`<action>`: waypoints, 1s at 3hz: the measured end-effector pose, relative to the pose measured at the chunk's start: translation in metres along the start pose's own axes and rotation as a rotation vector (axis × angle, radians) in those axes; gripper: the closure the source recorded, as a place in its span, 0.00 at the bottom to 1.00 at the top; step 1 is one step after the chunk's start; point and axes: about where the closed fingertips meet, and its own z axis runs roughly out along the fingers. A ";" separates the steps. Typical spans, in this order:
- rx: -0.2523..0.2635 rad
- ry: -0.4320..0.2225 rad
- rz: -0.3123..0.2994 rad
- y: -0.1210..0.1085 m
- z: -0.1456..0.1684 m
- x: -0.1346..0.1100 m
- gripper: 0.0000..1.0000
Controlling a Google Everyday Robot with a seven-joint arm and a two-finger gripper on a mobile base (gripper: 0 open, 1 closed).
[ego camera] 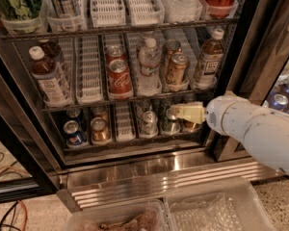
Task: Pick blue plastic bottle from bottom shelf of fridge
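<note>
The fridge [149, 174] stands open in front of me, with wire shelves and white lane trays. Two brown-drink bottles with white caps and pale labels stand on the shelf above the lowest one, one at the right [209, 59] and one at the left [45, 78]. My gripper [185, 112], pale yellow on a white arm [255, 129], is at the right end of the lowest shelf. It covers the front of the rightmost lane. An amber-brown thing [191, 126] shows just below and behind it. This is not the blue plastic bottle.
The lowest shelf holds short cans: blue [74, 132], gold [100, 129] and silver [147, 122]. Above stand a red cola can [119, 77], a clear water bottle [149, 64] and gold cans [176, 67]. Clear plastic bins [216, 207] lie below the grille. Cables [7, 215] lie on the floor at left.
</note>
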 end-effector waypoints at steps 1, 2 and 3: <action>0.094 -0.118 -0.017 -0.024 -0.010 -0.012 0.00; 0.094 -0.118 -0.017 -0.024 -0.010 -0.012 0.00; 0.076 -0.143 0.037 -0.015 0.000 -0.018 0.00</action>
